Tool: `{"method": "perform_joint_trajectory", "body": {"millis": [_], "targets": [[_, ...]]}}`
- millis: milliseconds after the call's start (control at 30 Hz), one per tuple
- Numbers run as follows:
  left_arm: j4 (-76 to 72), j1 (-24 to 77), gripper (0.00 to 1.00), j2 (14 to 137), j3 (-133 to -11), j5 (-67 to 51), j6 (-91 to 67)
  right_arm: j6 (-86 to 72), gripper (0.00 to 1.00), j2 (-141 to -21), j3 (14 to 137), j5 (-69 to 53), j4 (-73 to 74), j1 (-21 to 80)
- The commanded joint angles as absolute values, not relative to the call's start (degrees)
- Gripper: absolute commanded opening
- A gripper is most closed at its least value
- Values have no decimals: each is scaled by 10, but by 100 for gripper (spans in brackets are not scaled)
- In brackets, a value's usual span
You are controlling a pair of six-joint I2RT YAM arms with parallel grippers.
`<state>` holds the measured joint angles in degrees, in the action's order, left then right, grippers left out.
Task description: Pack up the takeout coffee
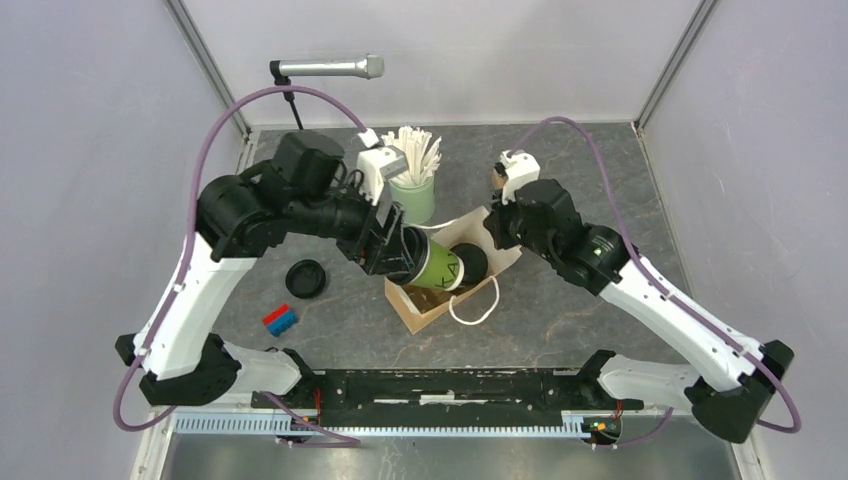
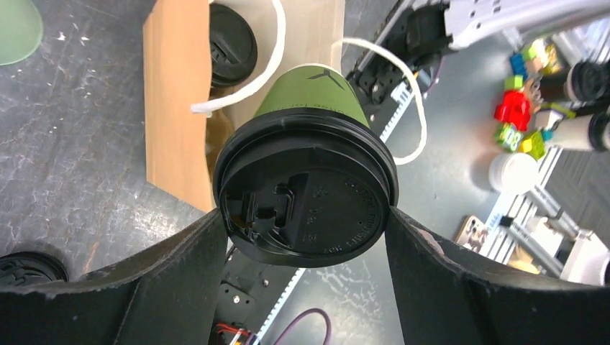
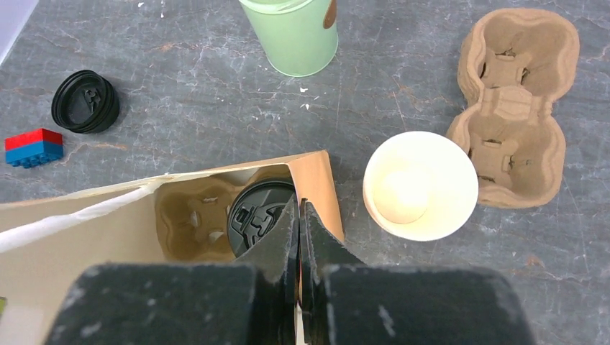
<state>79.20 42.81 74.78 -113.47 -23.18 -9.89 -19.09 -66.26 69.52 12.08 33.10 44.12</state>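
An olive-green takeout coffee (image 1: 443,268) with a black lid (image 2: 306,198) hangs tilted over the open mouth of the brown paper bag (image 1: 428,310). My left gripper (image 2: 306,224) is shut on it, one finger on each side of the lid rim. A second takeout coffee, of which only the black lid (image 3: 255,212) shows, sits in a cardboard carrier (image 3: 188,215) inside the bag. My right gripper (image 3: 299,215) is shut on the bag's upper wall (image 3: 318,180) and holds it open. The carrier slot beside that cup is empty.
A mint-green cup of white sticks (image 1: 413,188) stands behind the bag. A cream lidless cup (image 3: 420,185) and an empty carrier (image 3: 514,100) sit at the back right. A loose black lid (image 1: 304,278) and red-blue bricks (image 1: 280,320) lie to the left. The bag's white handle (image 1: 474,305) loops toward the front.
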Motion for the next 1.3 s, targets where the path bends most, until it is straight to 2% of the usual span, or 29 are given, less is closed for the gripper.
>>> {"method": "perform_joint_trajectory", "body": {"millis": [0, 200, 300, 600, 733, 900, 1067, 1267], "targets": [[813, 489, 54, 767, -1146, -166, -72, -220, 1, -600, 634, 114, 248, 441], [820, 531, 54, 789, -1155, -112, -40, -232, 3, -557, 597, 111, 220, 442], [820, 553, 53, 800, -1155, -94, -23, -231, 8, -552, 602, 100, 232, 442], [839, 590, 52, 826, -1168, -28, 32, -196, 16, -550, 607, 41, 273, 441], [856, 595, 52, 839, -1177, -19, 51, -172, 21, -562, 639, 53, 306, 441], [862, 595, 52, 849, -1197, -12, 68, -147, 39, -597, 705, 93, 342, 441], [867, 595, 50, 851, -1202, -10, 66, -119, 46, -651, 776, 100, 380, 441], [878, 595, 52, 855, -1206, -5, 58, -73, 51, -741, 883, 109, 477, 441]]}}
